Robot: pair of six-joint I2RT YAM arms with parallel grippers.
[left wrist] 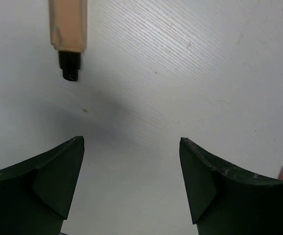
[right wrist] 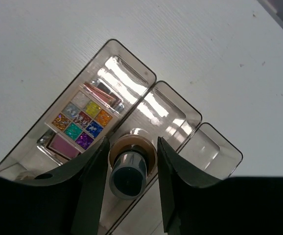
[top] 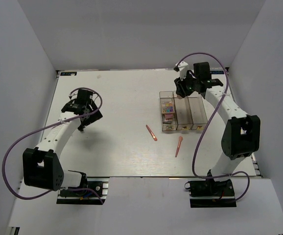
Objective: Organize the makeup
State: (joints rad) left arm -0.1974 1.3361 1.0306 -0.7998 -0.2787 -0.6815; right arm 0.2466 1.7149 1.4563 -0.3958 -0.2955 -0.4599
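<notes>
At the far-left corner of the desk (top: 122, 98) sits a small label strip (top: 68, 73), its print too small to read. The left hand (left wrist: 131, 139) hangs well above the bare desk on the left side, its fingers spread wide with nothing between them. Just beyond its fingertips lies a tan tube (left wrist: 68, 24) with a black end, unmarked as far as can be seen.

Near the middle of the desk lie two coral-pink sticks, apart from each other: the left stick (top: 151, 132), and the right stick (top: 179, 146) a little nearer.

Right of them, further back, stands the clear box (top: 198, 113) with three compartments side by side. Its left compartment holds a multicolour palette (right wrist: 82, 125) of glittery squares, a pink palette (right wrist: 63, 146) beside it and a brownish palette (right wrist: 104, 94) partly under it. None shows readable writing.

The right hand (right wrist: 132, 144) is above the middle compartment, its fingers closed against both sides of a small round bottle (right wrist: 128, 175) with a tan rim and a dark cap, seen end-on.
</notes>
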